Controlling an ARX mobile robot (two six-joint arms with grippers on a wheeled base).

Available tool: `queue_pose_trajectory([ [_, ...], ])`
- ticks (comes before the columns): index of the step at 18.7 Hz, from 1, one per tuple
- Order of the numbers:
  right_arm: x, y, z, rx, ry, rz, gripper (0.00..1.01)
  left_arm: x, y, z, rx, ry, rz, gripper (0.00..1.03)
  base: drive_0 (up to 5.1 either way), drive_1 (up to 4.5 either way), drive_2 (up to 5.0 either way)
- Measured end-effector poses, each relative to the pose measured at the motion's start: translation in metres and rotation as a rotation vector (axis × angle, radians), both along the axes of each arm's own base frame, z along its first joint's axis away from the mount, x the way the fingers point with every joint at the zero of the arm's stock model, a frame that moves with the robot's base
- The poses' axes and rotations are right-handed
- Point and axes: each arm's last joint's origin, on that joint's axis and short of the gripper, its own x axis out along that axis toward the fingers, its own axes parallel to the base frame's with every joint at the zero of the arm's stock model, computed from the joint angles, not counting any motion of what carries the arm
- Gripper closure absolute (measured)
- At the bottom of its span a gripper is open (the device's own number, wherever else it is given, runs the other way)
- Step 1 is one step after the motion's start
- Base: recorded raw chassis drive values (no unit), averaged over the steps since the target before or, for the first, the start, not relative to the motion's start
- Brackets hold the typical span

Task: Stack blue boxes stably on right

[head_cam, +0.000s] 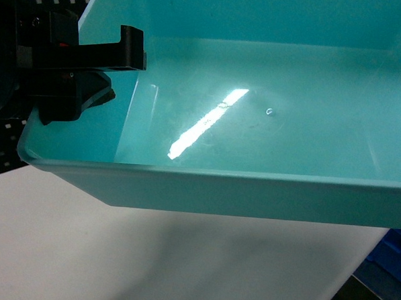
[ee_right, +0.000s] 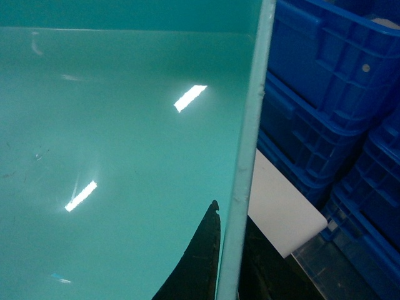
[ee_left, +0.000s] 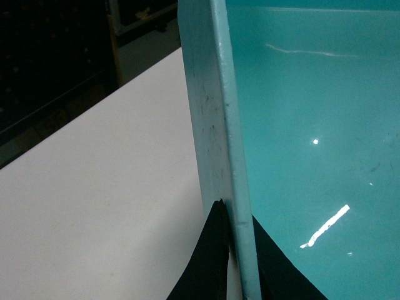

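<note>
One blue box, a shallow turquoise tub, fills most of the head view and hangs tilted above the white table. My left gripper is shut on its left wall, one finger inside and one outside. In the left wrist view the gripper pinches the rolled rim between black fingers. My right gripper is shut on the opposite wall, its inner finger against the tub's inside. The tub is empty. The right gripper is out of the head view.
Stacked dark blue crates stand just right of the tub, beyond the table's right corner. One crate's edge shows at the lower right. A black pegboard is at the left. Dark floor lies beyond the table's right edge.
</note>
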Motion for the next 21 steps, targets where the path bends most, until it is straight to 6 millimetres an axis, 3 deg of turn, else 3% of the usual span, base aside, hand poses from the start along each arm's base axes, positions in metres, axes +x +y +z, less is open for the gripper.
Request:
queue_pose_trajectory([
  [21, 0.0001, -0.0007, 0.0, 0.0, 0.0, -0.003, 0.94, -0.0001, 0.0001, 0.0, 0.001, 0.0, 0.0, 1.01, -1.6, -1.64, -1.6],
])
